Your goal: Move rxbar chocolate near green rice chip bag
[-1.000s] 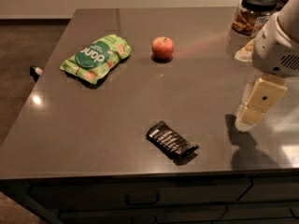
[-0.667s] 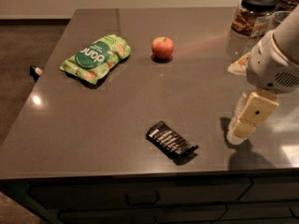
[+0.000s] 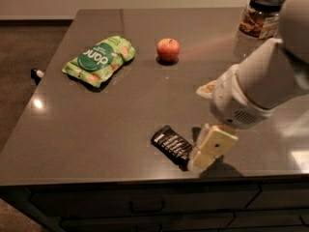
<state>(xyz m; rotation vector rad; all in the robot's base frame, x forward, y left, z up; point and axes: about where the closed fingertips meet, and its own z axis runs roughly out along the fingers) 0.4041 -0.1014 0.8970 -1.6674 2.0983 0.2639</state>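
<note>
The rxbar chocolate (image 3: 172, 144), a flat black wrapper with white lettering, lies near the table's front edge. My gripper (image 3: 205, 153) hangs from the white arm (image 3: 251, 91) at the right. It sits low, just to the right of the bar, covering the bar's right end. The green rice chip bag (image 3: 99, 60), light green with a dark green round label, lies at the far left of the table, well apart from the bar.
A red apple (image 3: 168, 49) sits mid-back of the dark grey table (image 3: 96, 124). A glass jar with a black lid (image 3: 258, 14) stands at the back right. One finger of my gripper is partly behind my arm. The table's front edge is close below the bar.
My arm and gripper have moved left and down, from well to the right of the bar to its right end. The bar, bag and apple have not moved.
</note>
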